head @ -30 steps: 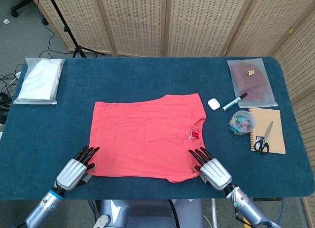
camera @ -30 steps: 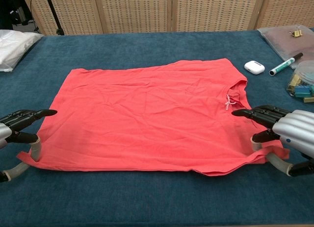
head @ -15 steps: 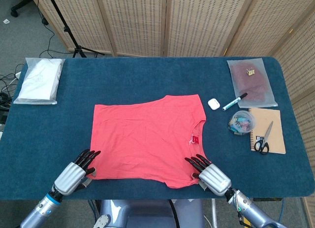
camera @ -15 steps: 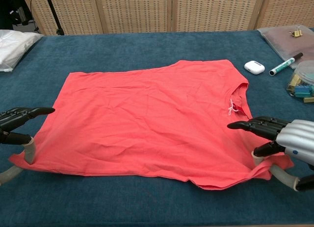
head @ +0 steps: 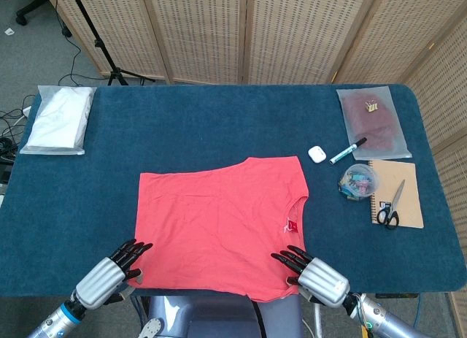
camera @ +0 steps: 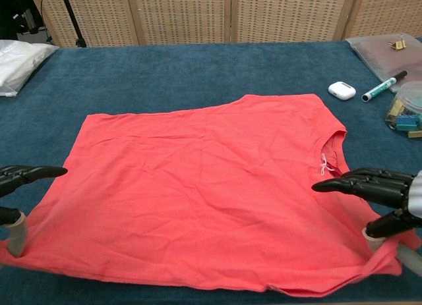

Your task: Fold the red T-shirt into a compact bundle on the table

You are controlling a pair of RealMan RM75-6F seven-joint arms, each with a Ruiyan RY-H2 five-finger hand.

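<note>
The red T-shirt (head: 219, 221) (camera: 198, 186) lies flat on the blue table (head: 219, 126), neck opening to the right, its near hem reaching the table's front edge. My left hand (head: 108, 276) (camera: 16, 186) pinches the near left corner, with the thumb under the cloth and the fingers stretched above it. At the near right corner by the collar, my right hand (head: 315, 276) (camera: 386, 193) holds the cloth the same way. That corner puckers around the thumb.
A white bagged package (head: 57, 119) lies at the back left. On the right are an earbud case (head: 316, 154), a marker (head: 348, 151), a tub of clips (head: 358, 181), a notebook with scissors (head: 398, 194) and a clear bag (head: 372, 119). Folding screens stand behind.
Both hands have drawn back toward the table's front edge, dragging the T-shirt with them. Its near hem now sits at the edge and the far hem is further from the back.
</note>
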